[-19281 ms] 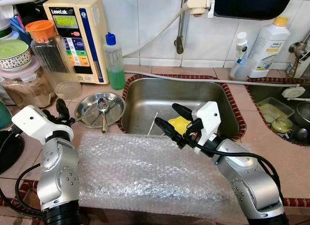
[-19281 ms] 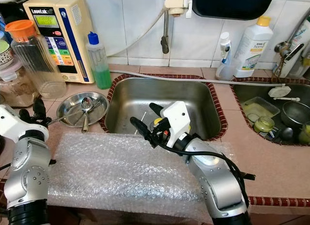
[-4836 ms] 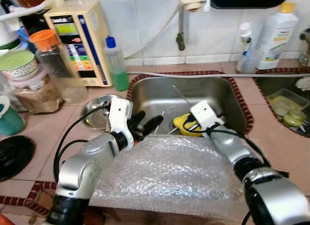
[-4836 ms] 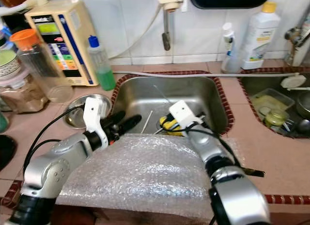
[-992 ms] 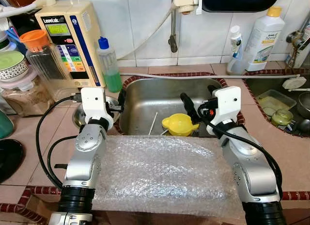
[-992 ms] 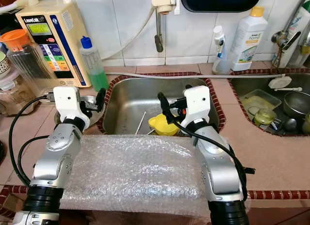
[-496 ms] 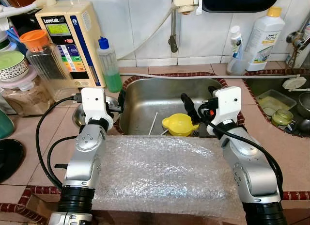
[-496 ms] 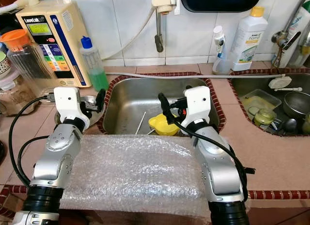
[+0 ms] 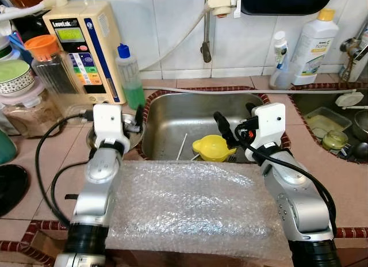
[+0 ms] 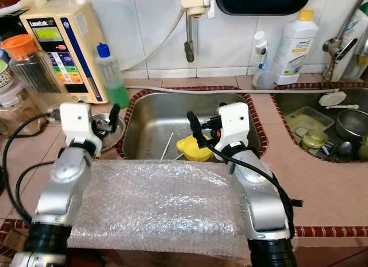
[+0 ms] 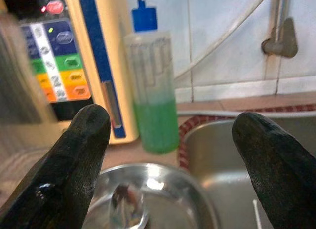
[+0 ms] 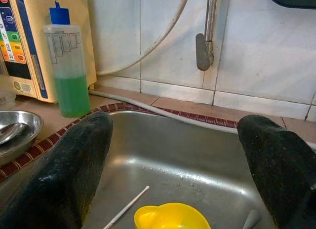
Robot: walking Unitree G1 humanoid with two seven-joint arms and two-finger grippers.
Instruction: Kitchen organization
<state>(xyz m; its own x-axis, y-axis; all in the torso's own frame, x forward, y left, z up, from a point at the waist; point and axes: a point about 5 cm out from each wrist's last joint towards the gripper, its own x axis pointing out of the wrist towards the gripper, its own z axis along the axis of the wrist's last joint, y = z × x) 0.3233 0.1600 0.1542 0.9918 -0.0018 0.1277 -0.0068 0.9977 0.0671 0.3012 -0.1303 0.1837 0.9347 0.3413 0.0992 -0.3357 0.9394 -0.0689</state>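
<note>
- Left gripper [image 11: 168,155]: jaws spread wide, holding nothing. Over the last second it has shifted slightly outward and now hovers above the steel dish [image 9: 133,136] with a spoon [image 11: 127,211] in it, on the bench left of the sink [image 9: 190,109].
- Right gripper [image 12: 173,160]: jaws wide apart and empty, unmoved over the same second, poised over the sink just above the yellow cup [image 9: 211,147] lying in the basin.
- Bubble wrap [image 9: 184,206] lies flat across the front bench between both arms.
- Judgement: the left arm seems to be lining up on the dish; the cup is not yet grasped.
</note>
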